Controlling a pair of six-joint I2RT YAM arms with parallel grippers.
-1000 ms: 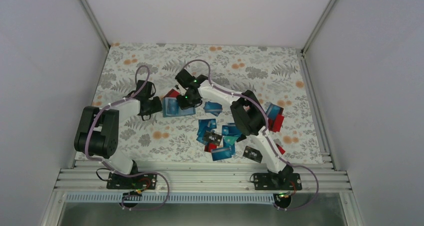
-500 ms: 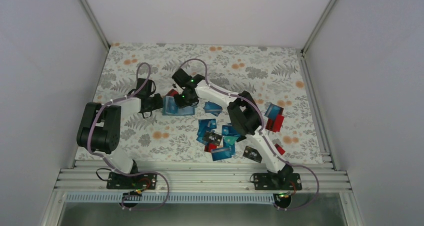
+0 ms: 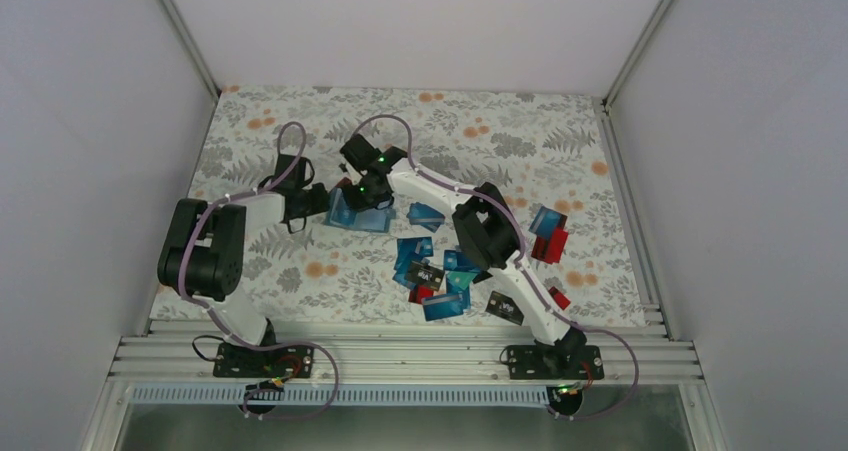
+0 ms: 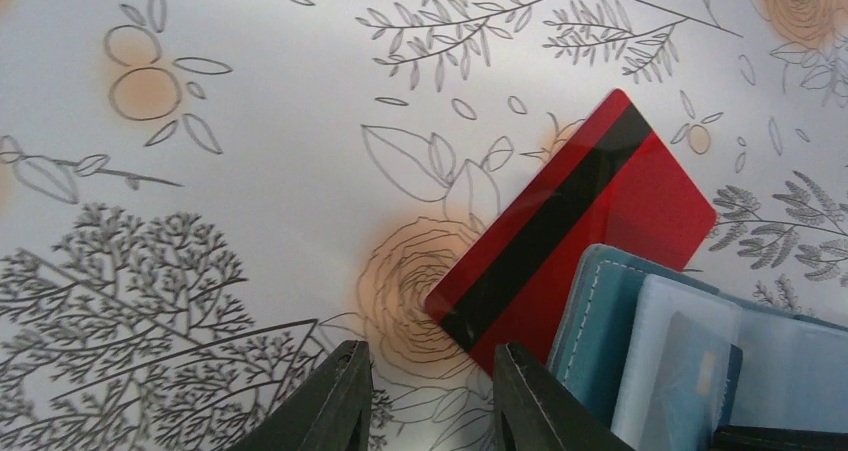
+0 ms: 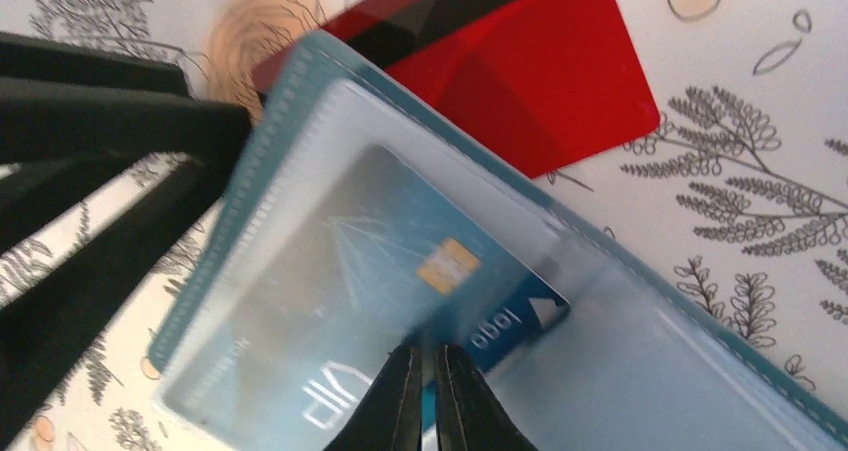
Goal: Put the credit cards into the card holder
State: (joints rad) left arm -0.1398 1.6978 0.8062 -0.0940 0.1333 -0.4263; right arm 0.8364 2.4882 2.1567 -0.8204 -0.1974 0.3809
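Partway inside card holder (image 4: 590,311), blue credit card (image 5: 400,241) between closed right fingers (image 5: 395,416); left fingers (image 4: 335,401) slightly parted, empty, alongside.

Top external: fixed, high over the near edge of the table (image 3: 480,121), facing down; card holder (image 3: 360,217) small, left of centre.
Left wrist: close, facing down beside the card holder.
Right wrist: closest, directly over the card holder.
Shared by both wrists: card holder, red card (image 4: 590,211).
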